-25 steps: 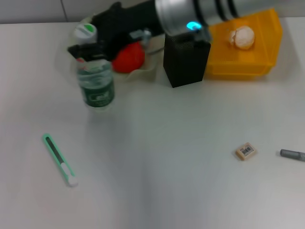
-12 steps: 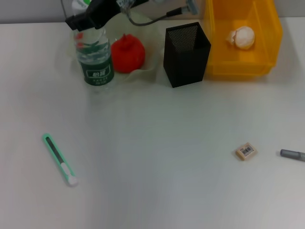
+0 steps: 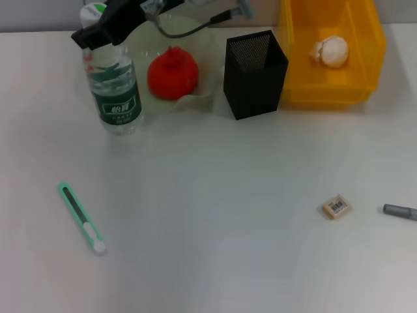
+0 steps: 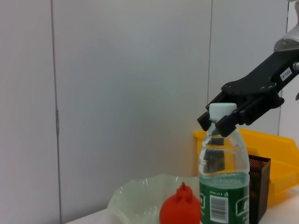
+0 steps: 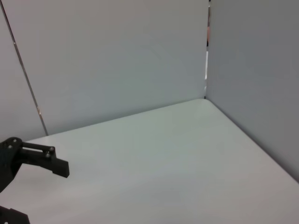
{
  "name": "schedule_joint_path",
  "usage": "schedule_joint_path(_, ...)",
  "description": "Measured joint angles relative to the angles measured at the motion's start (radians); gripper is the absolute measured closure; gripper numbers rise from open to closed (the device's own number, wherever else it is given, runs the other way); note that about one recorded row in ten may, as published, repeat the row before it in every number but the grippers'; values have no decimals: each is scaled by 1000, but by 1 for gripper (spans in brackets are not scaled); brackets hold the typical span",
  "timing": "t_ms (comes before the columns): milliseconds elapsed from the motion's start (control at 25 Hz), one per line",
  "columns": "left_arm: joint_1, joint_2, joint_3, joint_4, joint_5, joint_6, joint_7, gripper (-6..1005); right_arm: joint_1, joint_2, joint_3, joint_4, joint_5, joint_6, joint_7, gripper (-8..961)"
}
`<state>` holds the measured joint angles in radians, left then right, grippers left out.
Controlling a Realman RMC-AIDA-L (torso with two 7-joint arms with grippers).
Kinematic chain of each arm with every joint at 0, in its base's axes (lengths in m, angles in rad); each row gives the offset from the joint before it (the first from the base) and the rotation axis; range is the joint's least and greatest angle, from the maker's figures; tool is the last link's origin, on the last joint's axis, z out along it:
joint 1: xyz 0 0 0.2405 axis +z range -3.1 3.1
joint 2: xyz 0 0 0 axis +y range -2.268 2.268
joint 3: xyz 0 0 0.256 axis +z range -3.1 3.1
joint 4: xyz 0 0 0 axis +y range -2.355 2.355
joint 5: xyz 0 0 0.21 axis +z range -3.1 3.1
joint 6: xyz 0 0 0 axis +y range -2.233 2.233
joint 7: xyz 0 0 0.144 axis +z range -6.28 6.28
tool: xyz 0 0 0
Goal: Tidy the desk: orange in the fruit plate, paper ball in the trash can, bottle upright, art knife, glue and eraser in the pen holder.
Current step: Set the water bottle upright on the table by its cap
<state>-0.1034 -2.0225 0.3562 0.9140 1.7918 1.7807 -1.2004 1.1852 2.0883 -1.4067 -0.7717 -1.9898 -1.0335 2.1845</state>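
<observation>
You find the far edge of the desk (image 3: 215,195) crowded: the upright bottle (image 3: 115,88), the fruit plate (image 3: 195,91) with the orange (image 3: 172,73), the pen holder (image 3: 254,73) and the yellow trash can (image 3: 332,59) stand close in 1 row, with narrow gaps between them. The right gripper (image 3: 98,29) blocks the bottle's top. The desk's middle and near edge lie open to you, with only the art knife (image 3: 81,217) toward the left edge and the eraser (image 3: 336,207) and glue (image 3: 399,211) toward the right edge.

Upright bottle (image 3: 115,88), orange (image 3: 172,74) in fruit plate (image 3: 203,83), art knife (image 3: 81,217), eraser (image 3: 336,207) on desk.
</observation>
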Motion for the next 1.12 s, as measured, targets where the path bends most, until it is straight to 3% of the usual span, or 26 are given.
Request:
schedule_joint_path(160, -2, -3, 2, -1, 0, 0, 7, 145, 45, 4, -22, 93, 42, 31, -36, 515)
schedule_joint_path(240, -8, -7, 4, -2, 2, -1, 14, 145, 54, 5, -97, 125, 113, 81, -60, 515)
schedule_joint_path(720, -10, -22, 10, -4, 4, -3, 31, 145, 48, 4, -318, 143, 249, 258, -74, 515)
schedule_joint_path(1120, -13, -30, 11, -4, 34, -2, 44, 145, 30, 4, -344, 142, 256, 276, -73, 516)
